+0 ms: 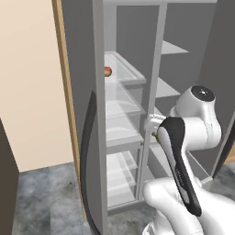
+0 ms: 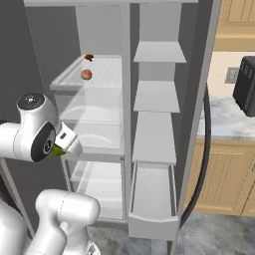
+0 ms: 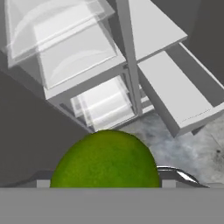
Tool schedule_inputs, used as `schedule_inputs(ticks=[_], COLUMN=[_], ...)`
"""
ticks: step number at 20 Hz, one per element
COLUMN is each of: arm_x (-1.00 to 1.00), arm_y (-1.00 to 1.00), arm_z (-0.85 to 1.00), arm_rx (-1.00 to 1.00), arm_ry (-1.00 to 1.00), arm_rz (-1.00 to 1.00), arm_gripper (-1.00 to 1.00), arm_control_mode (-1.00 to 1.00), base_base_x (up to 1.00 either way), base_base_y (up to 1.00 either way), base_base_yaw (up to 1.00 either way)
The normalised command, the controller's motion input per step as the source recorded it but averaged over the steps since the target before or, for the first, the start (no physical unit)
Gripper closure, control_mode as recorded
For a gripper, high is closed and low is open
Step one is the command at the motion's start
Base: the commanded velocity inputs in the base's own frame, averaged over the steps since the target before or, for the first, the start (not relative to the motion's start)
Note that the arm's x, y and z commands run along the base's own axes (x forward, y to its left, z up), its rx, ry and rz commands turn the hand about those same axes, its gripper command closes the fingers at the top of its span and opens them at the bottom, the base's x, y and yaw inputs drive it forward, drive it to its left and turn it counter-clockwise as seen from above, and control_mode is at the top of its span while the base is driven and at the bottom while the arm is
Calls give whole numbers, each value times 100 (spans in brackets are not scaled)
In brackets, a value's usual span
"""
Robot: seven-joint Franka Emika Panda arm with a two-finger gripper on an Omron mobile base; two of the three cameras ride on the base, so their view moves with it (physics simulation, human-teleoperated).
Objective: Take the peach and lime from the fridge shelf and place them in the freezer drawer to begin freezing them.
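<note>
While you look from the left side of the open grey fridge across to the right, you can judge the task at roughly the midpoint of its first half: one fruit is in hand, none is yet in the drawer. On the left, the small round reddish-orange peach [image 2: 86,74] sits on the upper clear, glassy fridge shelf with pale rims [image 2: 67,78], near the middle of its left part and back from the front rim; in the left base view you see it as a reddish spot [image 1: 107,71] close beside the grey edge of the fridge wall. Behind it, near that shelf's back edge, a small dark red thing [image 2: 89,57] lies, too small for you to name. Lower and in front of the glassy shelves, the white arm's two-finger gripper [image 2: 59,149] is closed around the small round yellow-green lime [image 3: 105,159]; a sliver of green shows at the hand in the right base view, and the hand camera has the lime pressed close between the tips. Moving right past the grey centre post, you find the opaque grey shelves and, at the bottom right, the wide plain grey box-like freezer drawer [image 3: 175,124], pulled out, with no fruit that you can see inside it. By my reading, what remains for you is to carry the lime over and down into that drawer, release it, then go back for the peach.
</note>
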Motion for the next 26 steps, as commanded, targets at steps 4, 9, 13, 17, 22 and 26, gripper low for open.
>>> schedule_inputs(ticks=[4, 9, 13, 17, 22, 26], arm_x=[0, 25, 25, 30, 52, 64], arm_y=[-99, -100, -100, -87, -57, -27], arm_z=[-14, -40, -84, -100, -60, -29], arm_rx=[8, 7, 0, 0, -2, 0], arm_ry=[35, 26, 17, 2, 0, 5], arm_rz=[-23, -13, -12, -15, -15, -11], arm_gripper=[100, 100, 100, 100, 100, 100], arm_control_mode=[-100, -100, -100, -100, -100, -100], base_base_x=[0, 0, 0, 0, 0, 0], base_base_y=[0, 0, 0, 0, 0, 0], base_base_yaw=[0, 0, 0, 0, 0, 0])
